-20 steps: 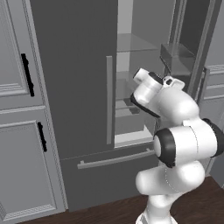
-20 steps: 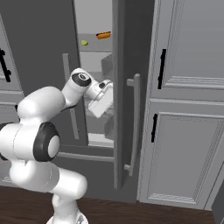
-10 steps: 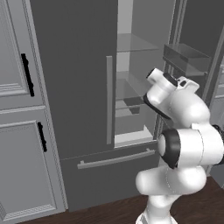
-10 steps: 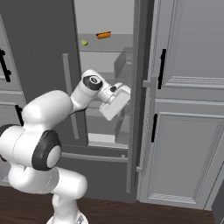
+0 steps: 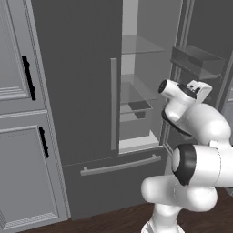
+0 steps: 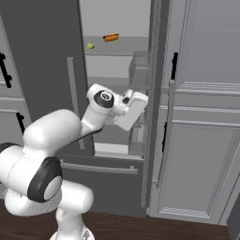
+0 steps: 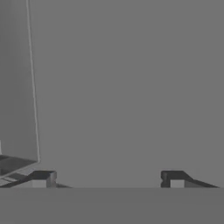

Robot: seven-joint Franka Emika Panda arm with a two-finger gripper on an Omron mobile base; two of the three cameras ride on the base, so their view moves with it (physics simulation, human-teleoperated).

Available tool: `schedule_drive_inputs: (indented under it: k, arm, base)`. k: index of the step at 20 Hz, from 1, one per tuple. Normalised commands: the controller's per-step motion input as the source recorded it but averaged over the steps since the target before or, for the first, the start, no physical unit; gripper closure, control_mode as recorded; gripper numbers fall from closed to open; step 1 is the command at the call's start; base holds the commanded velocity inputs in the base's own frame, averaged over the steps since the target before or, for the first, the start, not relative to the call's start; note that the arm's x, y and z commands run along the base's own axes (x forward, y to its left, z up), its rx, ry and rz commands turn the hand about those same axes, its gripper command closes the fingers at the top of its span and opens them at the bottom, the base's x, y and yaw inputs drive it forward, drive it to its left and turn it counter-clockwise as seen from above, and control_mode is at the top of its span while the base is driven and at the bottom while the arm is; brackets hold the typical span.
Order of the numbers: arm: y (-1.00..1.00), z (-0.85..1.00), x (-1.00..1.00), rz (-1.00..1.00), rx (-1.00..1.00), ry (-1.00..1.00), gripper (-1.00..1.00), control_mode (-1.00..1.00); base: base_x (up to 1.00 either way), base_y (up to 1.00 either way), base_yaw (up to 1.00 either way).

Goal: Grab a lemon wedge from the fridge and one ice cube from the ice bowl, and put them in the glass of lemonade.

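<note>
**Arm at the open fridge, wedge high on the shelf**

Right now the arm's hand sits close against the inner face of the right-hand door of the fridge [image 5: 73, 68], and its fingers [image 7: 43, 178] are spread wide with nothing between them. In the hand view they face a flat grey panel at very short range. My guess is the door is being pushed aside so the opening is wide enough to reach through, since the hand is at mid height and not aimed at any shelf.

Past the hand, the right door stands edge-on to the base, with a door bin [image 5: 195, 58] jutting from it; that bin and the door edge look like the things most likely to snag the wrist on the way in.

Farther in and higher, the lemon wedge [image 6: 90, 45] lies on the upper shelf [image 6: 117, 47], near a hot dog [image 6: 110, 37]. Grey cabinets [image 6: 206, 140] flank the fridge.
</note>
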Motion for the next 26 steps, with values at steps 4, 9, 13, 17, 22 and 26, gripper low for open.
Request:
schedule_drive_inputs:
  k: [4, 9, 13, 17, 22, 26]
  arm:
    - [-0.51, 0.0, 0.0, 0.15, -0.1, -0.06, -1.0, -1.0]
    - [0.09, 0.14, -0.41, 0.09, -0.01, 0.0, -1.0, -1.0]
    - [0.81, 0.49, -0.46, 0.02, 0.0, 0.0, -1.0, -1.0]
    - [1.0, 0.52, -0.16, 0.01, 0.0, 0.0, -1.0, -1.0]
    - [0.93, 0.02, 0.04, 0.03, 0.3, -0.14, -1.0, -1.0]
    - [0.93, -0.08, 0.02, 0.11, 0.67, -0.26, -1.0, -1.0]
  base:
    - [0.0, 0.0, 0.0]
    - [0.0, 0.0, 0.0]
    - [0.0, 0.0, 0.0]
    - [0.0, 0.0, 0.0]
    - [0.0, 0.0, 0.0]
    - [0.0, 0.0, 0.0]
